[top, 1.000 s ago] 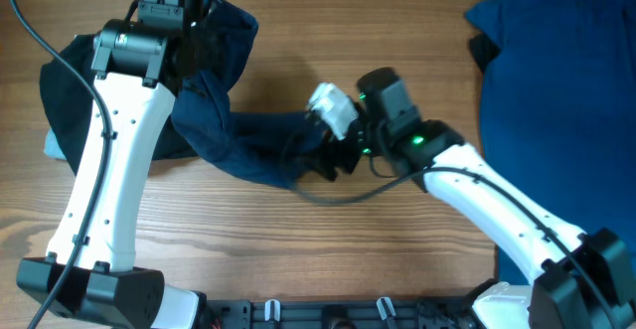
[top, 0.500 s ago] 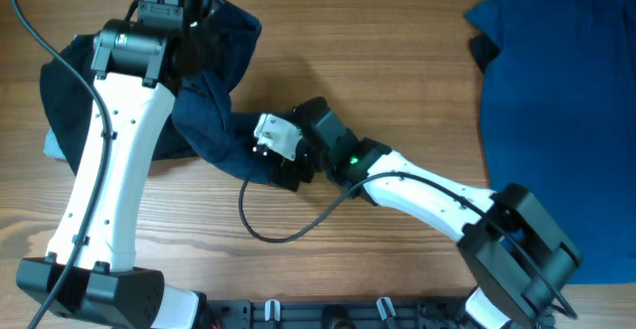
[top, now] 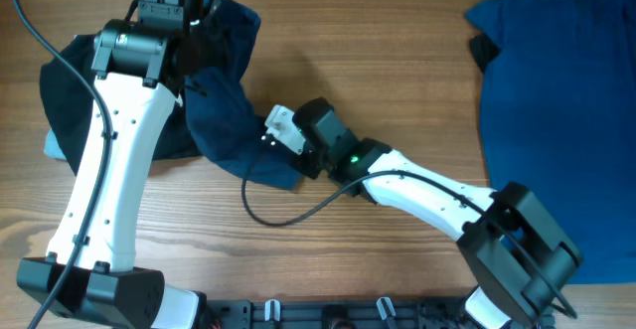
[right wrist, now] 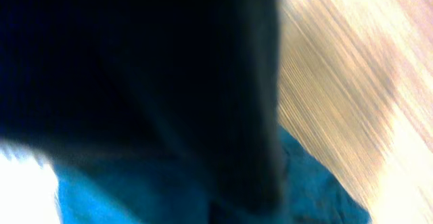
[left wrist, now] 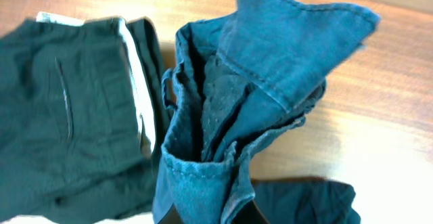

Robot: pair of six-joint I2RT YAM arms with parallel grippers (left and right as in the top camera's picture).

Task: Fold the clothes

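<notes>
The left gripper pinches a bunched fold of the dark trousers, while the right gripper presses against their leg end, its grip impossible to tell

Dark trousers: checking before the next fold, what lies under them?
Bare wooden table shows around the trousers. A pale patch peeks out at the left edge of the folded dark garment beside them; unclear what. The left arm covers their middle, the right gripper their leg end.

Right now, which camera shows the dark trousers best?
The left wrist view: the dark trousers fill it sharply, stitched seams showing. Overhead, the left arm covers part of them. The right wrist view is just a dark blur.
</notes>
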